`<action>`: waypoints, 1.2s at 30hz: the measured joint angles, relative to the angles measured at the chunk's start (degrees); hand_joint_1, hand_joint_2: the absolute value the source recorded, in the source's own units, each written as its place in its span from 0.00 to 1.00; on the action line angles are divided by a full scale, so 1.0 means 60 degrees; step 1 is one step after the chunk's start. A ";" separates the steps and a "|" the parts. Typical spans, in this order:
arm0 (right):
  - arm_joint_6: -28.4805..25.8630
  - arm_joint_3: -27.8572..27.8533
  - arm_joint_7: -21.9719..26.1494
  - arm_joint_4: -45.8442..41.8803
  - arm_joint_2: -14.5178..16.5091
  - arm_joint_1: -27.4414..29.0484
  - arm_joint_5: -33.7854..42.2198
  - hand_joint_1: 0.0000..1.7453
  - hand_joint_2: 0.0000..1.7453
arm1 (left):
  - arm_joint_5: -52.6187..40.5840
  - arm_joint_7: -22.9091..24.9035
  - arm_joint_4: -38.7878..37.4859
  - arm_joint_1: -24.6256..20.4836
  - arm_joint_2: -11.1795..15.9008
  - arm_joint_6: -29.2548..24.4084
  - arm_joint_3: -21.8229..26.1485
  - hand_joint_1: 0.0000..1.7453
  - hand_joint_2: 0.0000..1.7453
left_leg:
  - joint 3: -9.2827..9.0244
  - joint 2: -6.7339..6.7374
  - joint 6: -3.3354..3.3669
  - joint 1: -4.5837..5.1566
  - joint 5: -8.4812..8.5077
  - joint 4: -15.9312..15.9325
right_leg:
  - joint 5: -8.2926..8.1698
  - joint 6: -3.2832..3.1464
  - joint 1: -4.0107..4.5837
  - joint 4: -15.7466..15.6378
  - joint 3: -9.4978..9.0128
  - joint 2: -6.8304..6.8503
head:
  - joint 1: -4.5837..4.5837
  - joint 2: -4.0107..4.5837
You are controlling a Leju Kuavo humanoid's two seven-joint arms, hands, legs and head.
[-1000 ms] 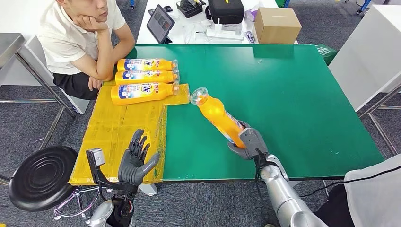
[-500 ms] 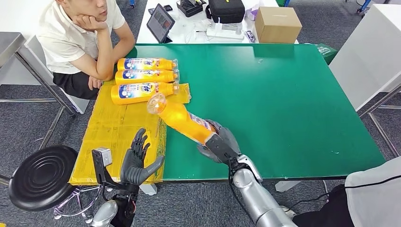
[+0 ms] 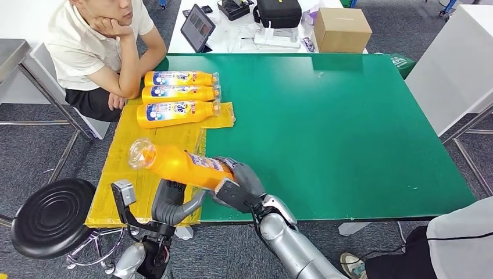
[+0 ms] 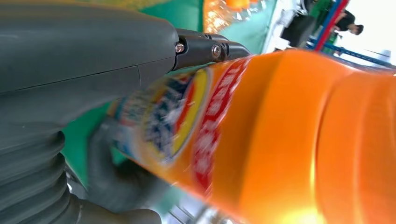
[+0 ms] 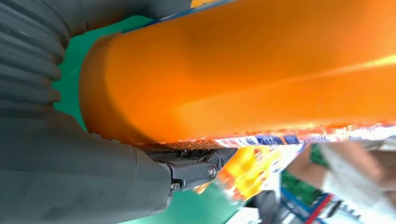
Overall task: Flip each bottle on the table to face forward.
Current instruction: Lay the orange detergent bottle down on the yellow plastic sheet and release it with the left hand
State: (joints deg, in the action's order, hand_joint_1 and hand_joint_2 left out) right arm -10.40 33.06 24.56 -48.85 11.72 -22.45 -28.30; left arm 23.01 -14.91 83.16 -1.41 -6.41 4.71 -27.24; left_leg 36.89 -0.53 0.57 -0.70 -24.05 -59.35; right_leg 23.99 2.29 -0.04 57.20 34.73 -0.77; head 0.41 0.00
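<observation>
Bottle held crosswise just above the waiting left hand.

Nearest: left hand (image 3: pixel 168 203) at the desk's front edge, palm up, fingers partly hidden under the bottle, gripping nothing so far as can be seen, though contact with the bottle cannot be told. Directly over it: orange bottle (image 3: pixel 177 164), clasped at its base by the right hand (image 3: pixel 235 186), long axis running leftward and slightly away, cap end out over the yellow mat (image 3: pixel 125 174), label partly turned up. Probably mid-handover or about to be laid down, with the left hand the nearer to the free end. Farther back on the mat: three laid bottles (image 3: pixel 177 96) side by side, labels up, caps toward the green desk (image 3: pixel 349 116); beyond them, a seated person leaning on the corner.
</observation>
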 joint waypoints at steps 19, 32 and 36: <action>-0.0008 0.0726 0.0430 0.0664 0.0432 -0.0150 0.0588 1.00 1.00 | 0.1305 0.0108 0.0338 -0.0190 -0.0135 -0.0213 0.0055 1.00 1.00 | 0.0006 0.0005 -0.0001 0.0000 0.0001 0.0000 | 0.0000 0.0000 0.0000 0.0000 0.0010 0.0000 | 0.0000 0.0000; -0.0067 0.1042 0.0154 0.1293 0.0544 -0.0517 0.0396 1.00 1.00 | 0.1096 -0.0130 0.0346 -0.0187 -0.0138 -0.0296 0.0160 1.00 1.00 | 0.0006 0.0007 -0.0002 0.0000 0.0002 0.0000 | -0.0001 0.0000 0.0000 0.0000 0.0017 -0.0001 | -0.0001 0.0000; -0.0066 0.1106 0.0145 0.1335 0.0566 -0.0522 0.0359 1.00 1.00 | 0.1048 -0.0178 0.0346 -0.0175 -0.0138 -0.0331 0.0179 1.00 1.00 | 0.0008 0.0007 -0.0002 0.0000 0.0001 0.0000 | 0.0000 0.0000 0.0000 0.0000 0.0020 -0.0001 | 0.0000 0.0000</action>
State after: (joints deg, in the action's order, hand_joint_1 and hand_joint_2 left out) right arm -10.80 39.70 25.43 -40.84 15.11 -25.58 -26.14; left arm 29.30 -15.97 85.24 -2.46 -7.23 2.72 -26.16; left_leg 36.94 -0.49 0.56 -0.70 -24.04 -59.35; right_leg 23.99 2.29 -0.04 57.20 34.85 -0.78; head 0.41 0.00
